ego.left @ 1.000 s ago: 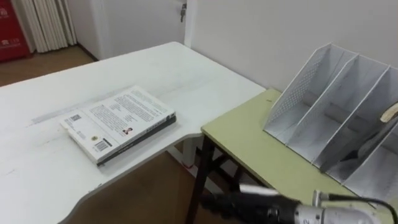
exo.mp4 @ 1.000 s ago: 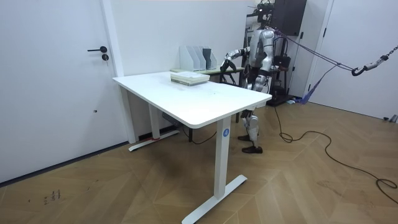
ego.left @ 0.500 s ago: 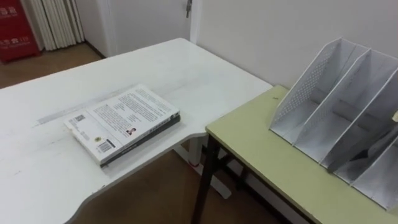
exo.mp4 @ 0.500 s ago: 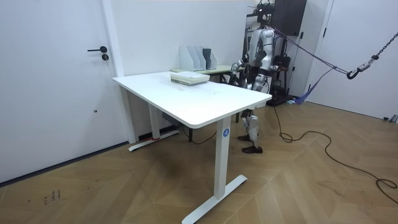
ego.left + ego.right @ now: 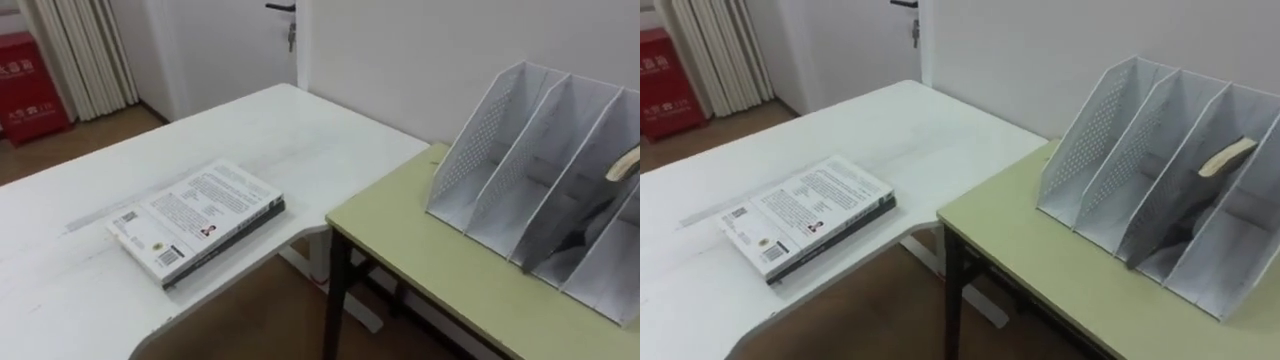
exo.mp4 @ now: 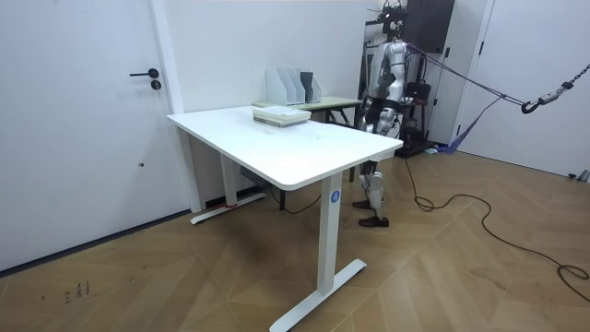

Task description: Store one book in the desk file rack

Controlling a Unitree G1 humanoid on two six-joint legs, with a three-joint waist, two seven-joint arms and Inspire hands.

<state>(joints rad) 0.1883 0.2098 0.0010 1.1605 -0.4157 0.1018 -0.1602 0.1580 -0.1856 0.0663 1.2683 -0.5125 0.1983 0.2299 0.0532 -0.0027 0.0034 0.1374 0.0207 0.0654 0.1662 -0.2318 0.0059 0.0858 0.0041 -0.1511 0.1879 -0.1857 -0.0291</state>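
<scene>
books [image 5: 200,215]: two stacked on white table [image 5: 300,130] | rack [image 5: 472,150]: one | fingers [image 6: 367,117]: cannot tell

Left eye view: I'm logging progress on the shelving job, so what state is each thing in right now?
Books: two closed, lying flat on the white desk, one in the rack.
File rack: upright on the green table; two leftmost slots empty, a dark book leaning in the third.
Door: shut.
</scene>
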